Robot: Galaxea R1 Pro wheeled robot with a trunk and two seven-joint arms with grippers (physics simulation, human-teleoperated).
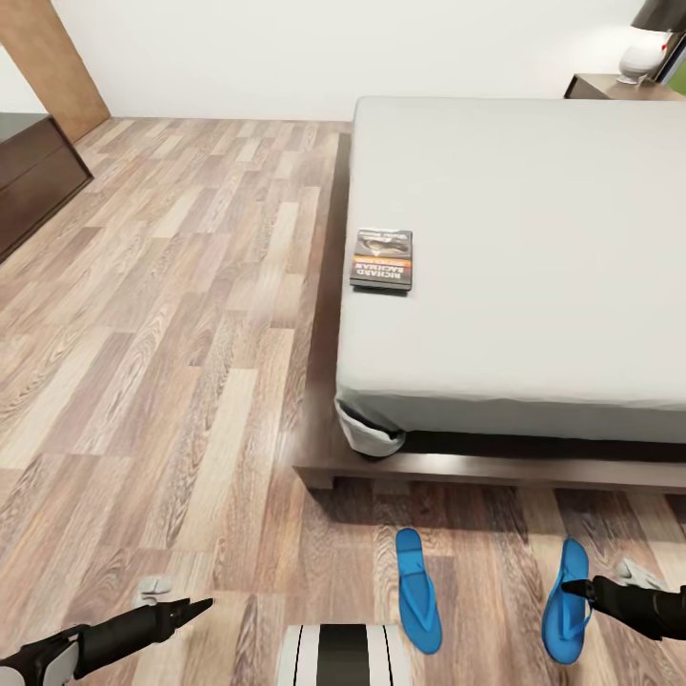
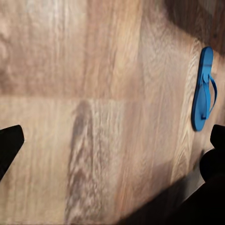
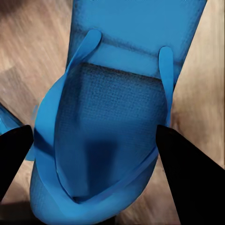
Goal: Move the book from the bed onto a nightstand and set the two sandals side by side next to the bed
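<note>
Right gripper straddles flat blue sandal (textured sole) on wood-plank floor.

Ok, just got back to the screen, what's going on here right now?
The right gripper is at the right-hand sandal on the floor near the foot of the bed, its fingers either side of it in the wrist view; a firm grip can't be confirmed. The other sandal lies apart to its left. The left gripper hovers empty over the floor. The book is on the mattress.

Sandals bright blue; mattress light grey; floor grey-brown planks.
</note>
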